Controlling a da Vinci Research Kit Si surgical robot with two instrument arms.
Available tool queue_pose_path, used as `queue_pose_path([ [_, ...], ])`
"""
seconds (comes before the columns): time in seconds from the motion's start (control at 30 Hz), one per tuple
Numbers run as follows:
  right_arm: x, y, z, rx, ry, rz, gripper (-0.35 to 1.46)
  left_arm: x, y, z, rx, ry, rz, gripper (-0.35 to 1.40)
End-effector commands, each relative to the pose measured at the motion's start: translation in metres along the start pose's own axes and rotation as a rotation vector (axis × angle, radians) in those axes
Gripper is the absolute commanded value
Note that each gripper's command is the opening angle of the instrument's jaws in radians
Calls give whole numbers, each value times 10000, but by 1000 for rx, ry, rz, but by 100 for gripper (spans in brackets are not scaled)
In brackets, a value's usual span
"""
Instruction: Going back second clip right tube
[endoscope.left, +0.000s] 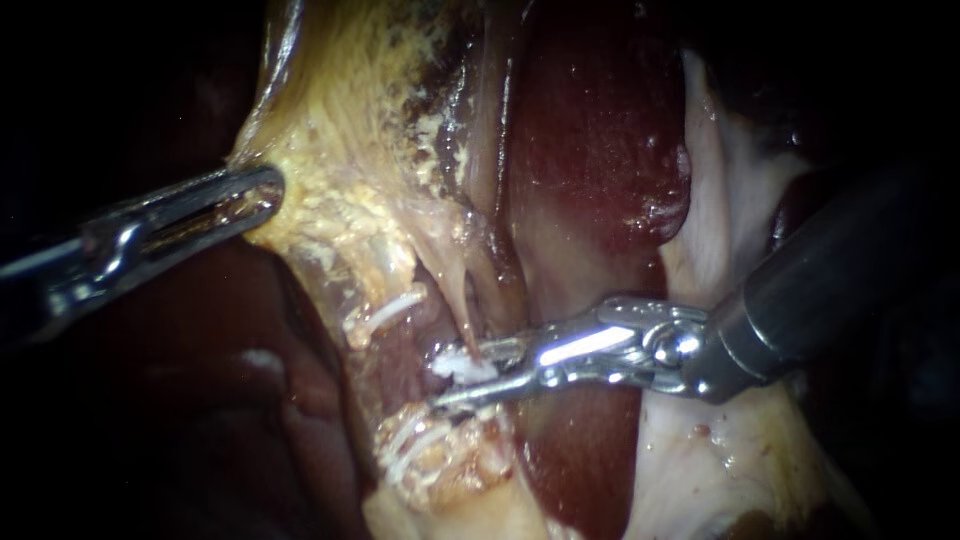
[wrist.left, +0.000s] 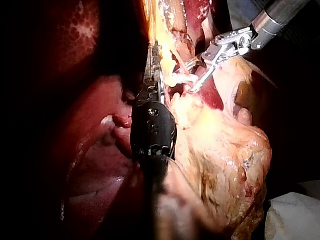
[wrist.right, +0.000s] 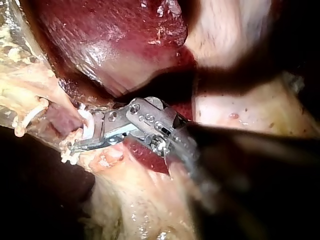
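My right instrument (endoscope.left: 460, 378) comes in from the right, and its jaws stand open around a white clip (endoscope.left: 455, 365). The clip sits at the lower end of a pale thin tube (endoscope.left: 455, 295). The right wrist view shows the same open jaws (wrist.right: 80, 135) with the clip (wrist.right: 87, 125) between them. My left instrument (endoscope.left: 255, 195) comes in from the left, its jaws shut on the edge of yellowish fatty tissue (endoscope.left: 350, 150) and holding it taut. In the left wrist view those jaws (wrist.left: 152, 72) grip the same tissue, with my right instrument (wrist.left: 196, 82) just beyond.
Two more white clips (endoscope.left: 385, 310) (endoscope.left: 410, 445) lie on a reddish tube (endoscope.left: 400, 365) left of the jaws. Dark red liver (endoscope.left: 590, 150) fills the middle behind. Pale tissue (endoscope.left: 725, 190) lies to the right and below. White gauze (wrist.left: 295, 217) shows in the left wrist view.
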Motion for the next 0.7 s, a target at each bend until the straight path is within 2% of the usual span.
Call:
queue_pose_path([
  [0.03, -1, -3, 1, 1, 3, -26, 60, 0, 0, 0, 0, 0, 0, -35],
  [0.13, -2, -12, -1, 24, -8, -87, 60, 0, 0, 0, 0, 0, 0, -35],
  [0.3, -3, -24, -4, 42, -15, -137, 60, 0, 1, 0, 0, 0, 0, -35],
  [0.57, -5, -16, -6, 39, -14, -171, 60, 0, 0, 0, 0, 0, 0, -35],
  [0.7, -5, -13, 9, 36, -4, -173, 60, 0, -1, 0, -1, 0, 0, -35],
])
